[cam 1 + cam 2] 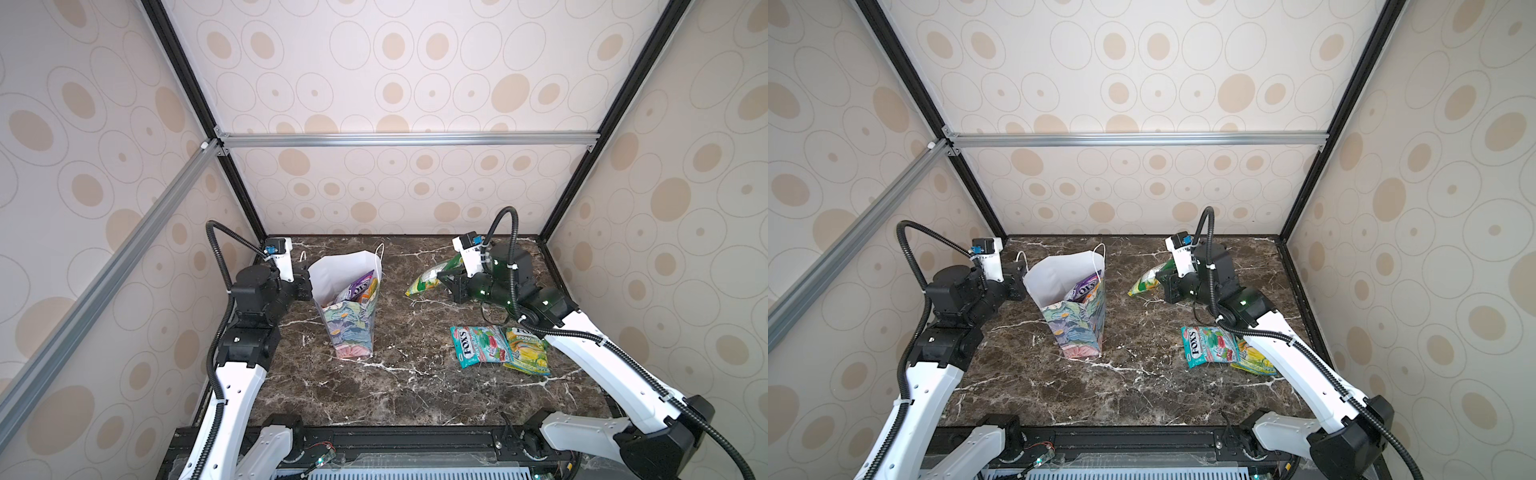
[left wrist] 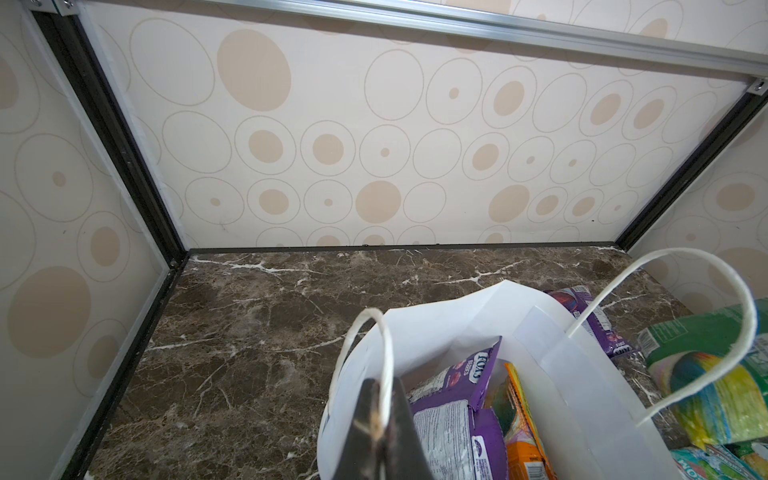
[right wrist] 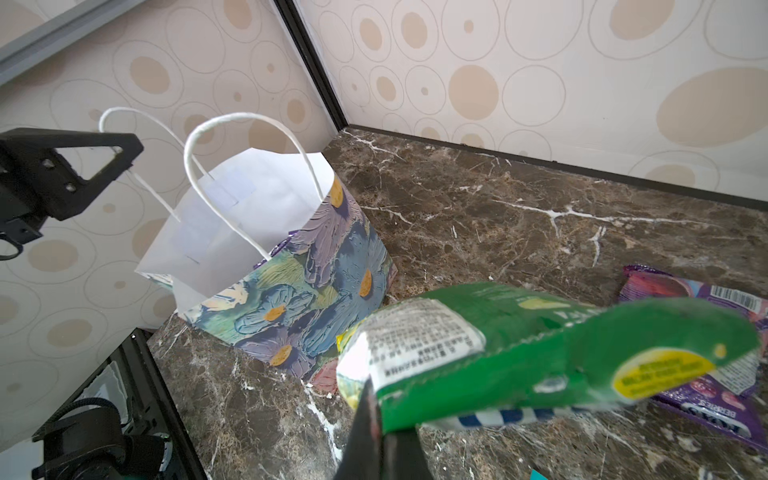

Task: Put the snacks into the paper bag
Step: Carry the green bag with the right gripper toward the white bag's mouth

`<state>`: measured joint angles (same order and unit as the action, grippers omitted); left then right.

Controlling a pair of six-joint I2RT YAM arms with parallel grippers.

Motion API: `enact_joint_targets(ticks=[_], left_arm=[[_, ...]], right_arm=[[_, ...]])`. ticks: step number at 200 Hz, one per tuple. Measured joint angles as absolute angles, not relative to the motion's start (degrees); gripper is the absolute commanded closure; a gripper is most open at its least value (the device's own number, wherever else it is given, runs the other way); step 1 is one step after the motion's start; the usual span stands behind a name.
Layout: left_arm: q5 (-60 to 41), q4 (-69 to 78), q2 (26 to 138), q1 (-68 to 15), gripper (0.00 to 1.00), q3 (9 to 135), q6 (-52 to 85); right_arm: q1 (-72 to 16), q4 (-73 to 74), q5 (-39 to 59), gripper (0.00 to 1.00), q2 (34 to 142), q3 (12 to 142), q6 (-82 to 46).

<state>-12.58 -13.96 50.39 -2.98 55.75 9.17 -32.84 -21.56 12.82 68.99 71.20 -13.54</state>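
Right wrist: green packet lengthwise toward bag

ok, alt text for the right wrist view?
The right hand grips a green snack packet up close; beyond, an open floral paper bag stands on the marble table, the left hand pinching one cord handle. A purple packet lies nearby.

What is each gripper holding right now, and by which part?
The left gripper pinches one cord handle of the bag; the right gripper grips the green packet by an edge.

Six snacks visible, one paper bag.
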Motion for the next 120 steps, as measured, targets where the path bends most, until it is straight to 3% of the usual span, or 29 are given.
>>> enact_joint_targets(ticks=[120], left_arm=[[-12.95,-13.96,50.41,-2.98,0.97,55.75,9.19]], right_arm=[[-41.01,-26.17,11.94,1.0,70.32,87.9,-8.03]])
